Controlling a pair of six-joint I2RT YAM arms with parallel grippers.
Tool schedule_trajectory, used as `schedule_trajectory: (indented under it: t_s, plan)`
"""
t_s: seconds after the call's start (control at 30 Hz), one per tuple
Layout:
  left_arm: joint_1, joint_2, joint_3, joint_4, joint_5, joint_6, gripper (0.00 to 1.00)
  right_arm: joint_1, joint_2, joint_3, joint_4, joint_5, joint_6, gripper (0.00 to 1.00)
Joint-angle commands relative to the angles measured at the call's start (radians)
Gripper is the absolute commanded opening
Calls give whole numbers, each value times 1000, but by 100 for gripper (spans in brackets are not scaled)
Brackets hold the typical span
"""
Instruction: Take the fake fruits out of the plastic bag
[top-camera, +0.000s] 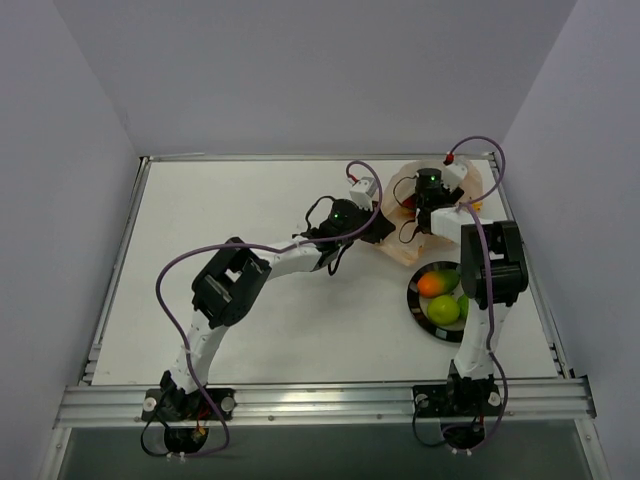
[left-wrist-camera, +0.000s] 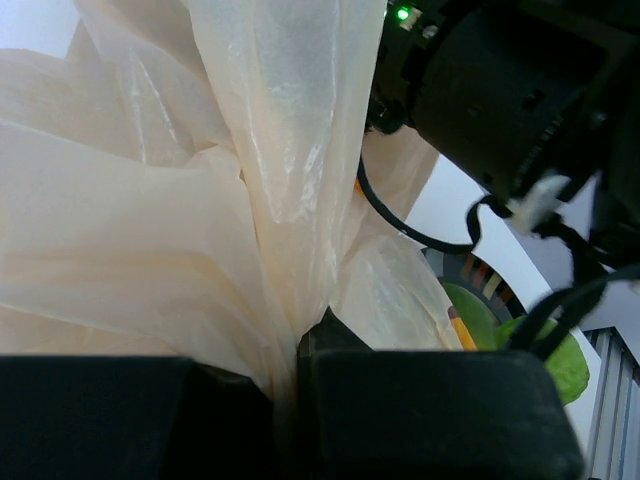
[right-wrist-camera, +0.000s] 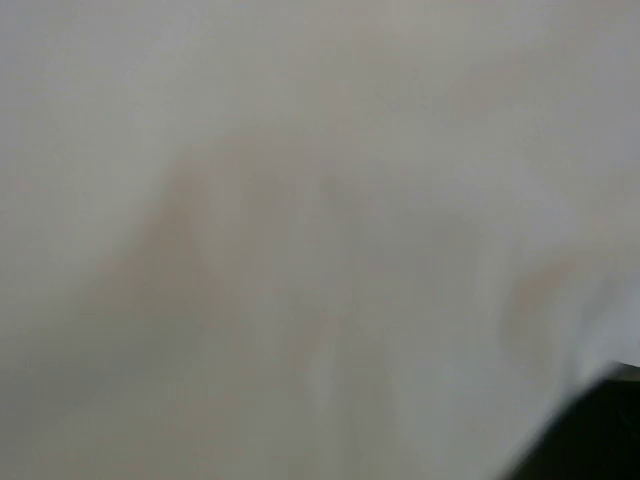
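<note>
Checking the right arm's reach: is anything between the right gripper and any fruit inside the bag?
Bag film, apparently: the right wrist view shows only blurred pale plastic bag, no fruit. From above, the right gripper is over the bag, whose film the left gripper pinches.

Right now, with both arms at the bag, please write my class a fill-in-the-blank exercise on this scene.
1. The left gripper is shut on the thin plastic ____.
2. The orange mango lies on the black-rimmed ____.
3. Beside the mango sits a ____ apple-like ball.

Missing words: bag; plate; green.
</note>
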Motion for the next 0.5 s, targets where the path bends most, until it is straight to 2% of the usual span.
schedule_trajectory:
  t_s: [0.0,0.13,0.2,0.23,0.27,0.33,0.37,0.47]
  plan:
    - [9,-29,17,35,9,15,2,-16,80,66,-27,28,7,84]
    - [10,-27,21,27,7,18,2,-19,123,94,-21,-31,24,89]
    - [12,-26,26,24,9,21,2,-19,125,94,-4,-70,25,88]
    - [12,-23,27,24,7,20,2,-19,122,92,2,-85,22,85]
    - [12,-21,29,21,7,20,2,-19,114,91,9,-102,12,70]
    - [12,-18,35,18,7,20,2,-19,67,56,36,-125,7,52]
    - [12,-16,38,17,6,20,2,-19,42,34,56,-136,3,27]
    - [16,-16,43,14,1,18,2,-21,-53,-32,78,-177,-28,11]
